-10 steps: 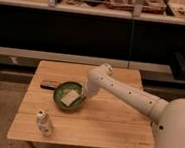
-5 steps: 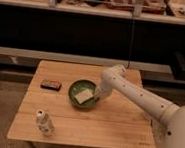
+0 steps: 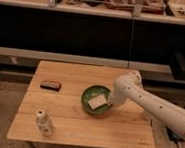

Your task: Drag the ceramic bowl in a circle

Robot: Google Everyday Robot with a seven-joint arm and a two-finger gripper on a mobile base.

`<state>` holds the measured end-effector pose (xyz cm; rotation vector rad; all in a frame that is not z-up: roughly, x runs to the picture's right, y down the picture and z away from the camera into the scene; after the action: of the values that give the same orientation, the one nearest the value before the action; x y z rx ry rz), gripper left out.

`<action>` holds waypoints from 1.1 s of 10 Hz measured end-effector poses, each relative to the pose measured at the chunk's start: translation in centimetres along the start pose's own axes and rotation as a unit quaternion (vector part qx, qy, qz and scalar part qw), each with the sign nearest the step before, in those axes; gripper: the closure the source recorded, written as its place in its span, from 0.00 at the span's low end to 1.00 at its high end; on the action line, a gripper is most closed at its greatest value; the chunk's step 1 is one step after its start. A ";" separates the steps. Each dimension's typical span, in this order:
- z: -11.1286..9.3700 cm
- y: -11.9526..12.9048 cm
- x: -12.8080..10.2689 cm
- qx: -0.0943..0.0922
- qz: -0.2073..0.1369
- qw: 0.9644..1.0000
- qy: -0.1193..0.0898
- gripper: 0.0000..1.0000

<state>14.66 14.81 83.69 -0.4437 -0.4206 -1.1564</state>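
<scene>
Wooden slats make up the light table [image 3: 94,131] that fills the middle of the room, with a speckled floor [image 3: 2,103] around it.

On that table, the gripper [image 3: 108,99] is low down at the right side of the ceramic bowl [image 3: 97,92]. Its fingers are pressed together. It touches the bowl at the right rim, or just inside it. I cannot tell if a bit of the rim is pinched between the fingers.

The white arm [image 3: 152,108] comes in from the right. It goes up to a round bend near the far right edge of the table, then turns down to the bowl.

The ceramic bowl is green and shiny. It sits flat on the table, a bit right of the middle. A pale flat piece [image 3: 97,102] lies inside it, close to the gripper.

To the left of the bowl, and apart from it, a small dark block [image 3: 50,85] lies flat near the left edge of the table. A white bottle [image 3: 44,122] is close to the front left corner, well away from the bowl.

Behind the table there is a long dark counter [image 3: 90,38] with a wooden top. Many small things sit on it, too fuzzy to name.
</scene>
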 end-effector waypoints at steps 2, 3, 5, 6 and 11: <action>-1.0 -1.0 -3.1 -0.001 -0.039 0.999 -0.009 1.00; -1.0 -1.7 -5.3 -0.003 -0.060 0.998 -0.023 1.00; 0.1 -3.2 -9.2 0.001 -0.087 0.995 -0.055 1.00; 0.8 -4.3 -10.9 0.005 -0.098 0.993 -0.072 1.00; 2.0 -13.0 -8.4 0.048 -0.148 0.986 -0.068 1.00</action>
<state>-0.54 18.03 82.37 -0.3851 -0.6747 -1.3899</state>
